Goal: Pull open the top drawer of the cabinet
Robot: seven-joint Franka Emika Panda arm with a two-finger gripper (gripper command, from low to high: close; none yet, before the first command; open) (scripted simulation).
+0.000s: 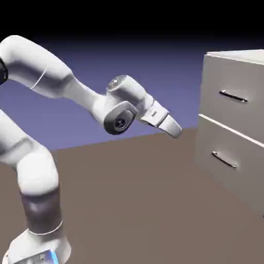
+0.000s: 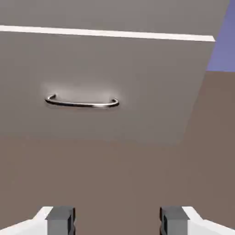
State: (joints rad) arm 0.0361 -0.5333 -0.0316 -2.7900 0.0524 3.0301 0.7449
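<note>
In the exterior view, we see our end effector (image 1: 172, 127) tilted downward, apart from the cabinet (image 1: 227, 108), whose top drawer (image 1: 219, 80) sits closed above the lower drawer (image 1: 216, 139) on the exterior view's right. In the hand view, our fingertips (image 2: 60, 221) stand wide apart with nothing between them, and we face the lower drawer's bar handle (image 2: 82, 104).

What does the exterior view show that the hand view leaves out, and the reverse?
Exterior only: the top drawer's handle, the cabinet's top and the robot's base.
Hand view only: the gap between the gripper's fingertips, plainly open with nothing between them.
Both: the lower drawer's handle, the brown ground and the blue-violet backdrop.
</note>
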